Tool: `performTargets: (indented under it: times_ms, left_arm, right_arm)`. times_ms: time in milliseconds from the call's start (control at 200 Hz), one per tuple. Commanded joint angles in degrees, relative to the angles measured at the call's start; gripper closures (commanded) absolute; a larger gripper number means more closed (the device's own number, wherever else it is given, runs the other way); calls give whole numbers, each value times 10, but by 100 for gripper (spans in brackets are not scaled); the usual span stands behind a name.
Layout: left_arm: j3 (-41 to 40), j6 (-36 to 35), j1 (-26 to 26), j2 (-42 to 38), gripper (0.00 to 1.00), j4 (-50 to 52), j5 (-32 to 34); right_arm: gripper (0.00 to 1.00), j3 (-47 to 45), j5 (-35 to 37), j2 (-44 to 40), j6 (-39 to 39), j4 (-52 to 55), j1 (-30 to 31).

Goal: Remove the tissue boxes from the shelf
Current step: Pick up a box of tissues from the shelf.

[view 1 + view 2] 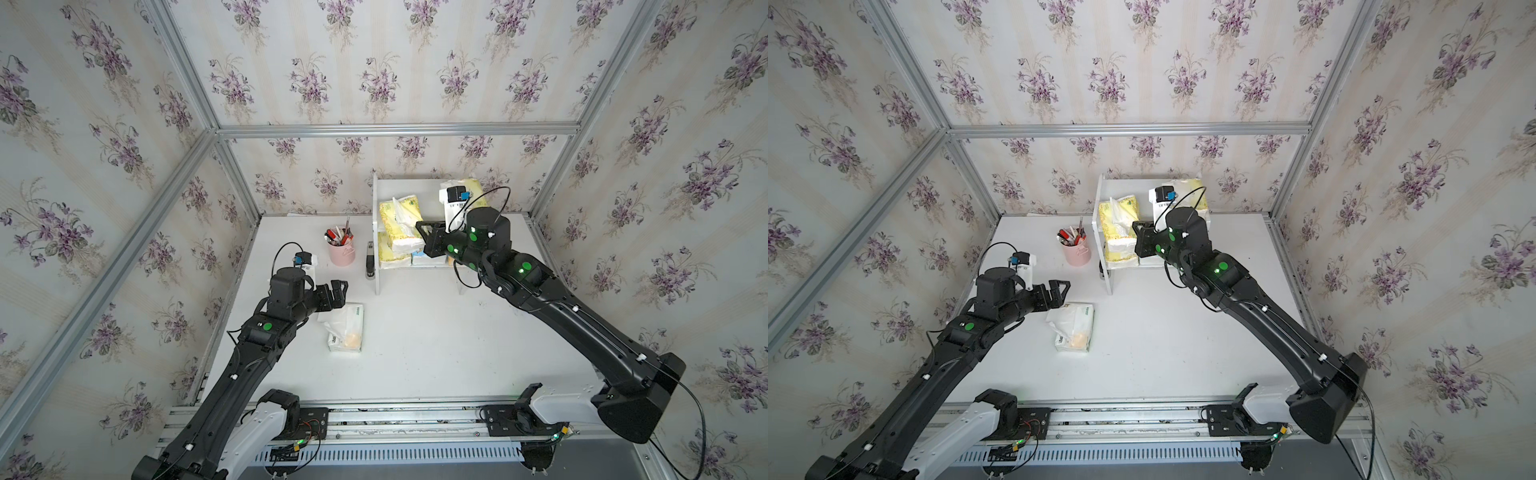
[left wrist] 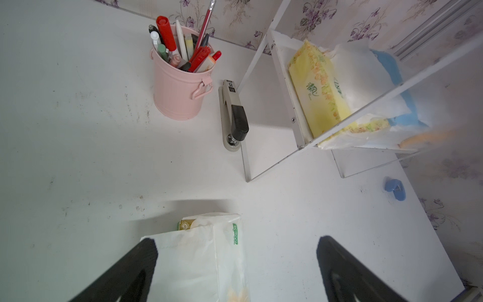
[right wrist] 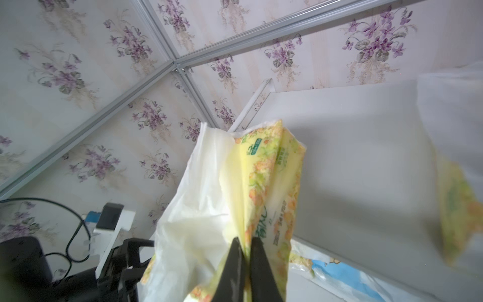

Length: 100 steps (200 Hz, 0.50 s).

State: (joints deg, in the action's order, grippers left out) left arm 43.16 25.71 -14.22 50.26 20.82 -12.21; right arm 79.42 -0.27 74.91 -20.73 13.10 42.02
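Yellow wrapper film is pinched between the right gripper's (image 3: 244, 247) two black fingers, which are clenched almost together on a fold of a yellow tissue pack (image 3: 264, 177), with loose white tissue billowing beside it. That pack sits at the left end of the shelf's (image 1: 376, 232) upper board, its near end past the front edge; whether it has lifted clear cannot be told. A second yellow pack (image 1: 473, 187) lies at the right end of the same board. The left gripper (image 2: 236, 248) is released, its fingers spread wide and hanging over one end of a white tissue pack (image 2: 198, 256) that lies on the table, well apart from the shelf; contact cannot be judged. The right arm stretches forward from the front rail up to the upper tier, while the left arm reaches low over the table with its wrist tilted downward. On the lower tier a yellow pack (image 2: 318, 89) bears green Chinese characters, with a blue pack (image 2: 392, 70) beside it. Green print on the white pack includes "100".
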Motion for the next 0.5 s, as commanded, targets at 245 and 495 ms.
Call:
performTargets:
  times_ms: [245, 495]
  left_arm:
    - [12, 17, 1, -21, 1, -63, 32]
    - [18, 24, 1, -25, 1, -57, 80]
  right_arm:
    - [100, -187, -11, -158, 10, -84, 76]
    - [100, -333, -14, -219, -102, -151, 103]
